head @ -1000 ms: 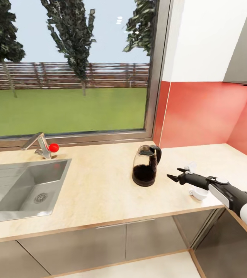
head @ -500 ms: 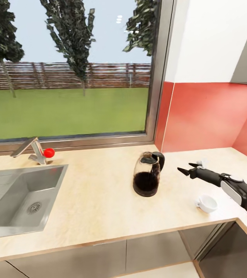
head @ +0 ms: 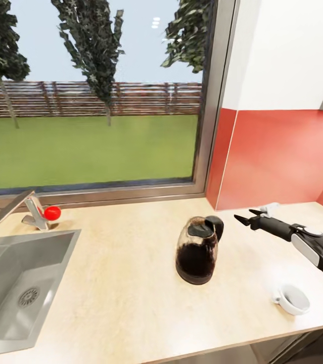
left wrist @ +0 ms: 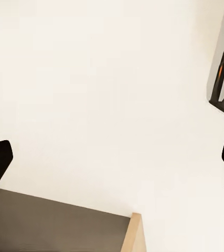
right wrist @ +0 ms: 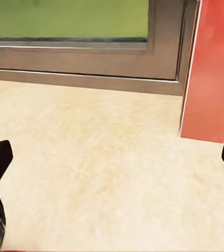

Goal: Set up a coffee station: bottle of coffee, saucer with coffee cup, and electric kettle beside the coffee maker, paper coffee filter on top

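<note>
The desk point(head: 121, 283) runs under a wide window point(head: 90, 96), with a red wall point(head: 282, 156) closing its right end. It has to carry the whole coffee station, so I judge this stretch between sink and wall is where things should gather.

The sink point(head: 9, 283) is sunk into the desk's left end, its tap point(head: 22, 210) on the back edge beside a red knob point(head: 52, 213).

The kettle point(head: 197, 250) stands upright near the middle of the desk, well in from the front edge, dark in its lower half, its handle turned toward the right end. It is already on the desk, so I take it as placed, waiting for a coffee maker to stand beside it.

My right hand point(head: 248, 219) hangs over the desk to the right of the kettle, apart from it, fingers spread wide and holding nothing; I keep it open and raised, I think, to be ready for the next pick.

The cup point(head: 292, 299) sits near the front right corner, upright, with no saucer under it that I can see.

My left hand point(left wrist: 112, 157) is spread wide too, empty, over pale floor.
</note>
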### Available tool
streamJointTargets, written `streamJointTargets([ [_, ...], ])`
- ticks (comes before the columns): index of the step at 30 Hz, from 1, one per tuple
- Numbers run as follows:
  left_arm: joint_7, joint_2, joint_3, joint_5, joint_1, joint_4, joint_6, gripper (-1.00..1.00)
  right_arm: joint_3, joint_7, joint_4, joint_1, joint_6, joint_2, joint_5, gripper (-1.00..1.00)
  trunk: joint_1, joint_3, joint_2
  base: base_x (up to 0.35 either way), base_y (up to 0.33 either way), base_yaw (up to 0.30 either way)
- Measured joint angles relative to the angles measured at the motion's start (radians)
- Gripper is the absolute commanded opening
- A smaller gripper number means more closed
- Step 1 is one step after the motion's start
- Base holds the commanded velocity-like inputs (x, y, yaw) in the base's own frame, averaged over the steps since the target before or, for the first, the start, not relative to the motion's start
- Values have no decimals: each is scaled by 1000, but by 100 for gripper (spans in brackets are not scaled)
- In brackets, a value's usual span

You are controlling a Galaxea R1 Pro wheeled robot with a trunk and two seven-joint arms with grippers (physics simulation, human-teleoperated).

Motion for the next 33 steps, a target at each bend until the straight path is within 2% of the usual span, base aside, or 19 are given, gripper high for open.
streamJointTargets([
  [4,0,-4,0,0,23,0,0,100,5,1,0,0,0,4,2,100,0,0,0,97,0,0],
  [13,0,-13,-1,0,31,0,6,100,8,2,8,0,0,5,3,100,1,0,0,15,0,0],
  [19,3,-13,0,0,32,0,68,100,16,3,10,1,0,13,3,100,1,0,0,1,0,0],
  [23,5,-13,0,0,32,-1,80,100,16,3,10,1,0,15,3,100,1,0,0,0,0,0],
  [33,3,-13,0,0,32,-1,84,100,7,9,2,1,1,2,0,100,1,0,0,0,0,0],
])
